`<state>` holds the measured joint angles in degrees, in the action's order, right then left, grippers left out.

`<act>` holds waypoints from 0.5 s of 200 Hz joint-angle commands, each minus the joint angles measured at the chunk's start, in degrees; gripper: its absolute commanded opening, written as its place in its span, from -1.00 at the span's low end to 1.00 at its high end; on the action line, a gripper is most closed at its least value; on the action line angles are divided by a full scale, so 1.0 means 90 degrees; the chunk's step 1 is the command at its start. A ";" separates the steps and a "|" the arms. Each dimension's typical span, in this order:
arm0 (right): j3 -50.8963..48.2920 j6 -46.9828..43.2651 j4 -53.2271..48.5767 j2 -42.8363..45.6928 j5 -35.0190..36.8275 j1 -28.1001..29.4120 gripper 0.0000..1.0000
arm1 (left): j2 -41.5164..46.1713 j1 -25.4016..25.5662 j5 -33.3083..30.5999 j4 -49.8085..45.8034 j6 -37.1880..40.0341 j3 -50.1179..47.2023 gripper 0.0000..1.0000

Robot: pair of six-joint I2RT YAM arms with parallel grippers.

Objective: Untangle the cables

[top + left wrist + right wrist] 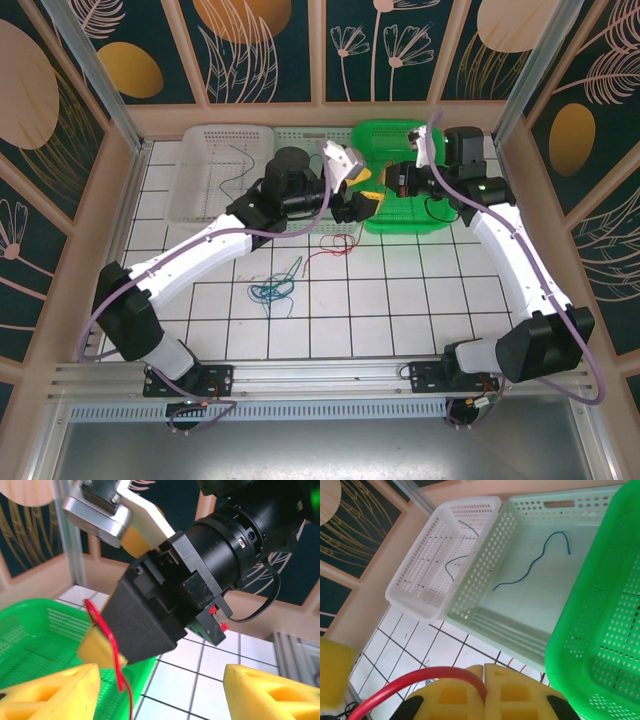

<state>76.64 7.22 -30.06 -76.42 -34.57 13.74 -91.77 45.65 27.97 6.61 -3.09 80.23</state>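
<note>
One red cable (pixel 420 677) is pinched betw. the right gripper's (pixel 484 680) pressed-together jaws, just beside the green basket's (pixel 600 630) edge. Its far end is cut off. Blue-teal tangle (pixel 272 292) lies mid-table (pixel 400 310), open tiles all round. Blue cable (pixel 530 565) in mint basket (pixel 485 555), teal cable (pixel 454 562) in white basket (pixel 415 570). Left gripper (pixel 160 685): jaws spread, gripping nothing.

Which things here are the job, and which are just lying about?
Job: thin red wire, pinched in shut right hand; teal-and-blue wire tangle on tiles.
Lying about: white perforated plastic basket; pale green perforated basket; bright green perforated basket.
</note>
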 commanded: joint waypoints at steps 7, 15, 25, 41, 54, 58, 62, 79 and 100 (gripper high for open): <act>0.0325 -0.0332 -0.0178 -0.0126 -0.0038 0.0223 -1.00 | -0.0331 -0.0050 0.0615 0.0136 -0.0339 0.0423 0.14; 0.0351 -0.0381 -0.0245 -0.0141 0.0018 0.0268 -1.00 | -0.0385 -0.0058 0.0609 0.0102 -0.0343 0.0475 0.06; 0.0344 -0.0421 -0.0277 -0.0138 0.0051 0.0294 -1.00 | -0.0436 -0.0086 0.0602 0.0067 -0.0348 0.0527 -0.01; 0.0286 -0.0440 -0.0259 -0.0094 0.0126 0.0291 -1.00 | -0.0496 -0.0118 0.0542 0.0004 -0.0340 0.0568 -0.05; 0.0222 -0.0459 -0.0229 -0.0027 0.0163 0.0291 -1.00 | -0.0525 -0.0157 0.0494 -0.0051 -0.0350 0.0578 -0.14; 0.0202 -0.0478 -0.0215 -0.0010 0.0169 0.0296 -1.00 | -0.0524 -0.0165 0.0496 -0.0063 -0.0358 0.0571 -0.19; 0.0188 -0.0494 -0.0207 0.0007 0.0161 0.0301 -1.00 | -0.0535 -0.0174 0.0509 -0.0062 -0.0361 0.0563 -0.25; 0.0142 -0.0595 -0.0190 0.0072 0.0180 0.0337 -1.00 | -0.0543 -0.0219 0.0572 -0.0072 -0.0362 0.0545 -0.59; 0.0155 -0.0773 -0.0251 0.0122 0.0473 0.0480 -1.00 | -0.0592 -0.0248 0.0725 -0.0141 -0.0325 0.0596 -0.96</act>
<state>77.52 3.27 -31.44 -77.19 -33.15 16.47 -96.20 43.79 31.68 5.69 -6.17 83.48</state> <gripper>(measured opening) 0.052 0.110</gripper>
